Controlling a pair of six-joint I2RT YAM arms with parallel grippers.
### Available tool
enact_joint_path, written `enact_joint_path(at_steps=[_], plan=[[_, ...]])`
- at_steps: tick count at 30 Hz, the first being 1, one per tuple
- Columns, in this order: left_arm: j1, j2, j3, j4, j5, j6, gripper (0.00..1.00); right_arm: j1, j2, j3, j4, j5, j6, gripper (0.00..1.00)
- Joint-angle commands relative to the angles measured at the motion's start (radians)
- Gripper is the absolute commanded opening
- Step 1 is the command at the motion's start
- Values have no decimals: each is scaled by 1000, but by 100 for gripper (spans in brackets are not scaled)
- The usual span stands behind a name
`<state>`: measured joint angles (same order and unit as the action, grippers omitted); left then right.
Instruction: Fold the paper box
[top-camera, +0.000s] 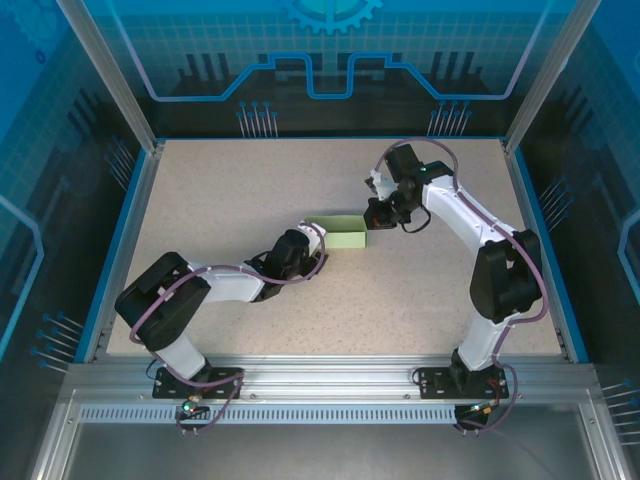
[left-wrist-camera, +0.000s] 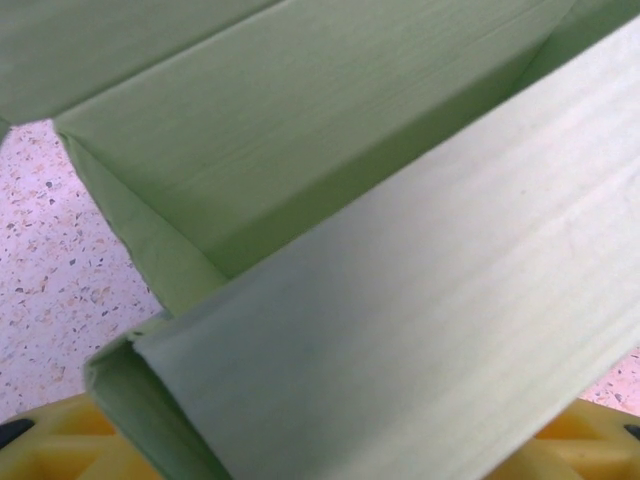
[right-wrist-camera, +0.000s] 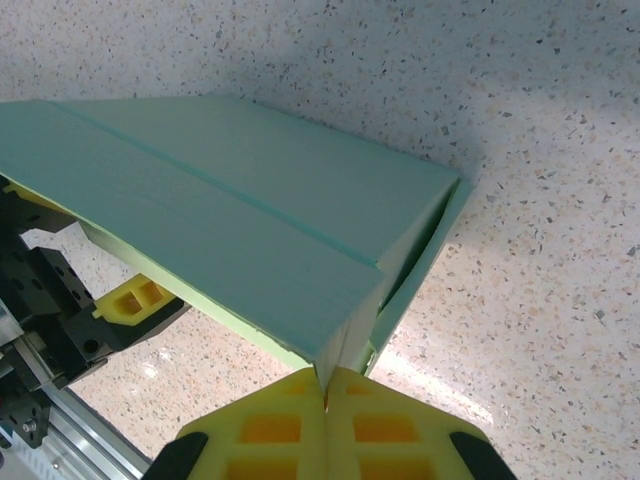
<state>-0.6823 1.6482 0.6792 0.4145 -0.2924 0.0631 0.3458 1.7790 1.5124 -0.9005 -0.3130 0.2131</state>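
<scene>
Folding the pale mint-green card box (top-camera: 337, 236), I had right jaws shut on its end flap (right-wrist-camera: 425, 255), left jaws half-open astride it, grip unclear. That flap wanted tucking in, I judged.

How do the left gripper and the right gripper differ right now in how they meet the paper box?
The left gripper has its fingers spread, the paper box between them; the right gripper is shut, pinching the box's thin card edge. The left gripper meets the box's left end, the right gripper its right end. Both have yellow fingers.
</scene>
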Motion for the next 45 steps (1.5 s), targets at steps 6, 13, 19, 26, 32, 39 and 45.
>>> enact_joint_path(at_steps=[6,13,19,26,32,39,45], plan=[[-31,-27,63,-58,20,-80,59,2,15,-14,13,-10,9,0],[-31,-32,108,-132,35,-143,58,2,7,-35,16,13,3,0],[-31,-34,134,-181,43,-170,56,2,13,-29,4,26,-13,0],[-31,-31,153,-212,46,-187,56,-13,20,-11,-29,25,-56,0],[-32,-24,164,-226,42,-186,56,-28,39,24,-66,6,-91,0],[-32,-17,174,-241,41,-188,56,-38,55,58,-106,2,-120,0],[-31,-13,181,-252,47,-206,55,-34,56,46,-108,-9,-125,0]])
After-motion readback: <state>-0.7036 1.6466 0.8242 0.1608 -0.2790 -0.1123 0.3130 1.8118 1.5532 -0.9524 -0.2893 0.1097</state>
